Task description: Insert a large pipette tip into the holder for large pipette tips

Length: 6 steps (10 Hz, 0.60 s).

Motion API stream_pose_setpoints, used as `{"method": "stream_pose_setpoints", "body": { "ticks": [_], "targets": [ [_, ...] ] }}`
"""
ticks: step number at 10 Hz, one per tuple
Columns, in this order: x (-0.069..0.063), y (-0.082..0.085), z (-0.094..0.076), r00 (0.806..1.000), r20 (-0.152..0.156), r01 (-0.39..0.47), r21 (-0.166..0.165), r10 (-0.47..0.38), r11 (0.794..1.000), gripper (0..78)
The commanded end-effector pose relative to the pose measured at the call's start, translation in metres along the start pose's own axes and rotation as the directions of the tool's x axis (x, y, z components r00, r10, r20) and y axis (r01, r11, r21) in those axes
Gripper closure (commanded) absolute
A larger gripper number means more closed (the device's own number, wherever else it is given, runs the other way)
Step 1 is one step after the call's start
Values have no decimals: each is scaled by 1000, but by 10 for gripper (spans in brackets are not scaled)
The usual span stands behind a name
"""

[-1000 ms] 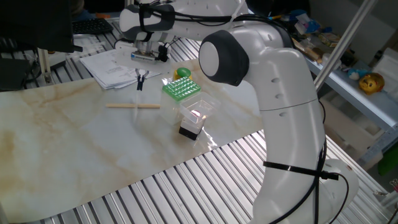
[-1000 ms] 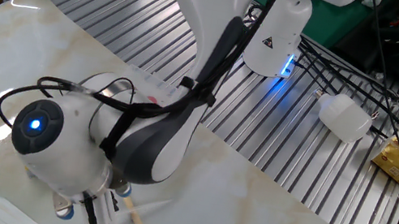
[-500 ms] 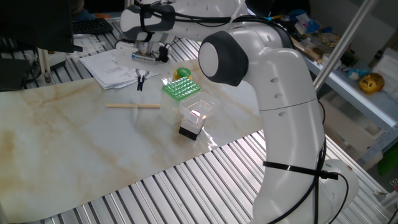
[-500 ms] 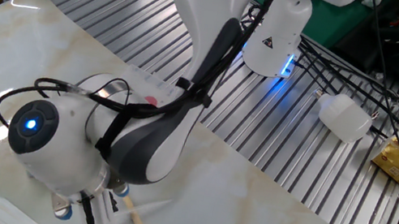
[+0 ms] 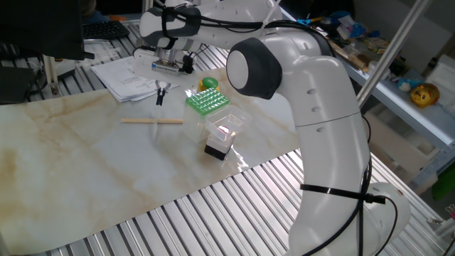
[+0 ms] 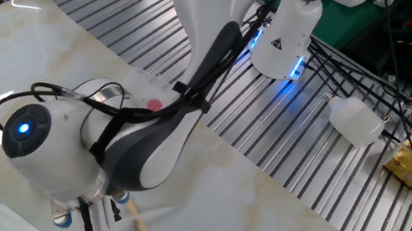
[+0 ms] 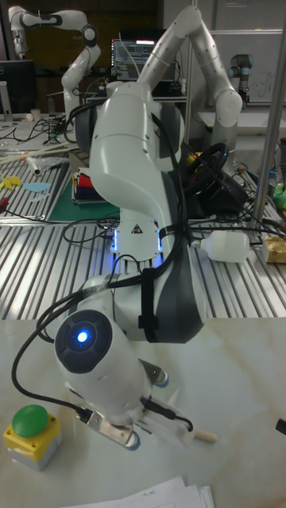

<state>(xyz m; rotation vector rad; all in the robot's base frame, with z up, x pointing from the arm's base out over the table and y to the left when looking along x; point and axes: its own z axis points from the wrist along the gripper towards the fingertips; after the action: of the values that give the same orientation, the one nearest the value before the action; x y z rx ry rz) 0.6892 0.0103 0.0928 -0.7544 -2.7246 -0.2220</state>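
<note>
Over the far edge of the marbled table (image 5: 85, 171), beside the papers (image 5: 128, 75), the gripper (image 5: 161, 93) hangs point-down, its dark fingers close together; whether they pinch anything I cannot tell. Since a second ago the arm (image 5: 298, 92) has leaned slightly left. A wooden stick (image 5: 151, 121) lies left of the green tip rack (image 5: 208, 100). No clear pipette tip can be made out.

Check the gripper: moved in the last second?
Yes, slightly. In the other fixed view the wrist's blue light has slid left and down against the marbled table. The gripper hangs above the wooden stick.
</note>
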Motion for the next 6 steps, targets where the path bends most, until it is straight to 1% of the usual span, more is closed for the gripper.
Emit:
{"method": "stream_pose_setpoints", "body": {
  "ticks": [1, 3, 6],
  "targets": [
    [-2, 0, 2, 1000, -27, -9, 5, 9, 1000, 776],
    [-2, 0, 2, 999, -34, -10, 17, 10, 1000, 776],
    [-2, 0, 2, 999, -38, -4, 22, 5, 1000, 776]
  ]
}}
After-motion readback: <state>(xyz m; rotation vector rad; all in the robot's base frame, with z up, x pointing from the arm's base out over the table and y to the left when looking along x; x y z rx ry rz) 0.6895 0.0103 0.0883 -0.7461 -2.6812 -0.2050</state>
